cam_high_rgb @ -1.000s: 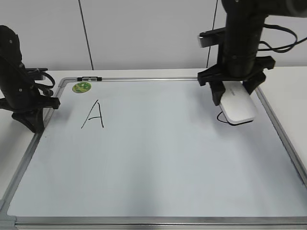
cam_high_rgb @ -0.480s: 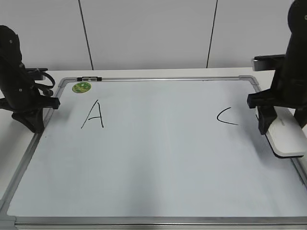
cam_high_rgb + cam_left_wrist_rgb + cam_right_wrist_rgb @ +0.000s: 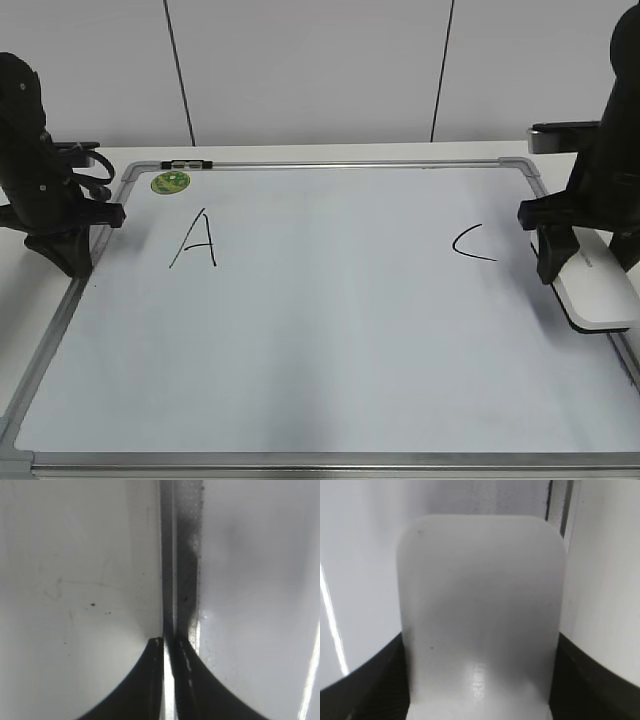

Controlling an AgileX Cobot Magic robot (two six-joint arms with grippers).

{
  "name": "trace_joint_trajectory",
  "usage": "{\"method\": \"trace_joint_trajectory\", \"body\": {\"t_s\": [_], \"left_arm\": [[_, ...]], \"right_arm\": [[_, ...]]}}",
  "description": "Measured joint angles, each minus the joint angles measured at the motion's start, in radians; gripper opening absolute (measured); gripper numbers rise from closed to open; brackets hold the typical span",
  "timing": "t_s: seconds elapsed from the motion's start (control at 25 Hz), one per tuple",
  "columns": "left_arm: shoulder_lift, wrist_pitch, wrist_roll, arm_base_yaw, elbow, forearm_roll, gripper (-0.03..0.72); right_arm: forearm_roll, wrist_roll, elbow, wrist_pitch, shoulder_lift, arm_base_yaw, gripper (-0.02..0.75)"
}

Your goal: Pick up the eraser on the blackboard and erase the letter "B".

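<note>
The blackboard [image 3: 320, 163] is a white board with a silver frame lying flat on the table. No letter "B" shows on it; the area between the black "A" [image 3: 195, 240] and the black "C" [image 3: 470, 245] is plain white. My right gripper [image 3: 588, 262] is shut on the white eraser [image 3: 598, 290] at the board's right edge, just right of the "C". In the right wrist view the eraser [image 3: 480, 605] fills the space between the jaws [image 3: 480, 680]. My left gripper [image 3: 62, 255] is shut and empty over the board's left frame, as the left wrist view [image 3: 169, 642] shows.
A round green sticker [image 3: 170, 182] sits at the board's top left corner. A small black-and-white clip [image 3: 186, 163] lies on the top frame. The board's frame bar [image 3: 170, 555] runs under the left gripper. A white wall stands behind the table.
My right gripper carried the eraser from over the "C" rightward and down to the board's right edge, uncovering the "C". It has barely moved in the last half second. The left arm is still.
</note>
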Motion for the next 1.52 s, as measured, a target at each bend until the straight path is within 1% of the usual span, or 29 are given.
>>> {"method": "trace_joint_trajectory", "body": {"t_s": [0.4,0.68,0.84,1.0,1.36,1.52], "left_arm": [[0.0,0.0,0.0,0.0,0.0,0.0,0.034],[0.0,0.0,0.0,0.0,0.0,0.0,0.034],[0.0,0.0,0.0,0.0,0.0,0.0,0.034],[0.0,0.0,0.0,0.0,0.0,0.0,0.034],[0.0,0.0,0.0,0.0,0.0,0.0,0.034],[0.0,0.0,0.0,0.0,0.0,0.0,0.034]], "right_arm": [[0.0,0.0,-0.002,-0.004,0.0,-0.001,0.512],[-0.006,0.0,-0.002,-0.044,0.002,-0.001,0.512],[-0.016,0.0,-0.009,-0.052,0.042,-0.001,0.512],[-0.021,0.0,-0.009,-0.054,0.085,-0.013,0.512],[-0.022,-0.017,-0.013,-0.093,0.1,-0.053,0.512],[-0.018,-0.025,-0.039,-0.093,0.134,-0.055,0.512]]}}
